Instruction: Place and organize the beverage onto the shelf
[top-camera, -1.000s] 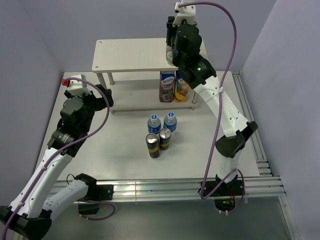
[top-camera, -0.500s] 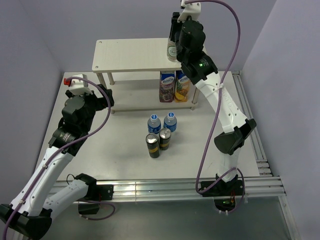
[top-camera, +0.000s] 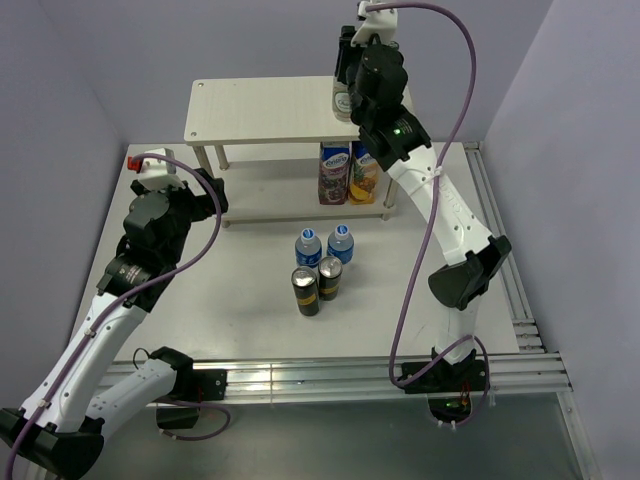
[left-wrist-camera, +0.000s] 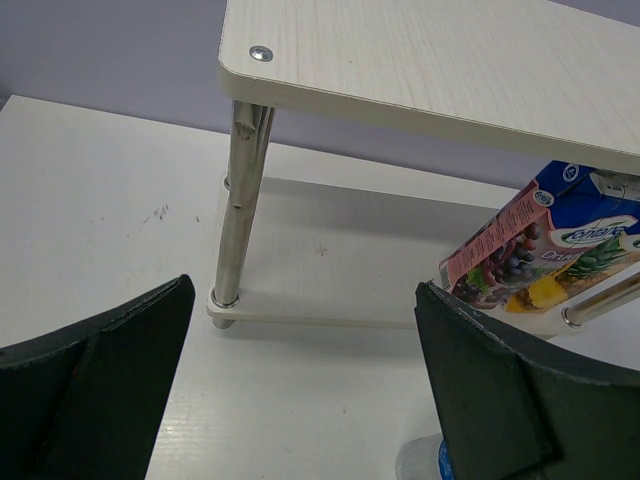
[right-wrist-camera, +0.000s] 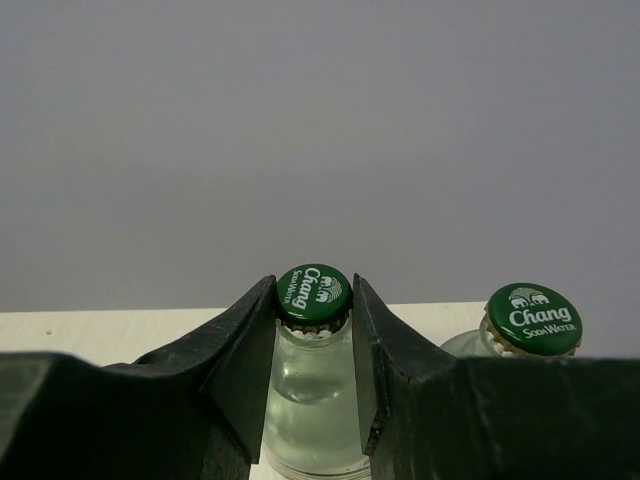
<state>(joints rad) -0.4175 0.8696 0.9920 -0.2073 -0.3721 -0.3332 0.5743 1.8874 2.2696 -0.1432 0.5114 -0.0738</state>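
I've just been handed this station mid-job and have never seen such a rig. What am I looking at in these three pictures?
Two robot arms are bolted at the near edge of the table. The overhead picture looks down from behind them; the other two come from a camera on each wrist. The right gripper is shut on a green-capped glass bottle at the top board of the shelf, a second such bottle beside it. The left gripper is open and empty, facing the shelf. Two juice cartons stand on the lower board. On the table stand two water bottles and two cans.

Two upright juice cartons (top-camera: 334, 172) side by side, white tabletop (top-camera: 240, 300), aluminium rails (top-camera: 330, 374), pale lilac walls (top-camera: 250, 35).
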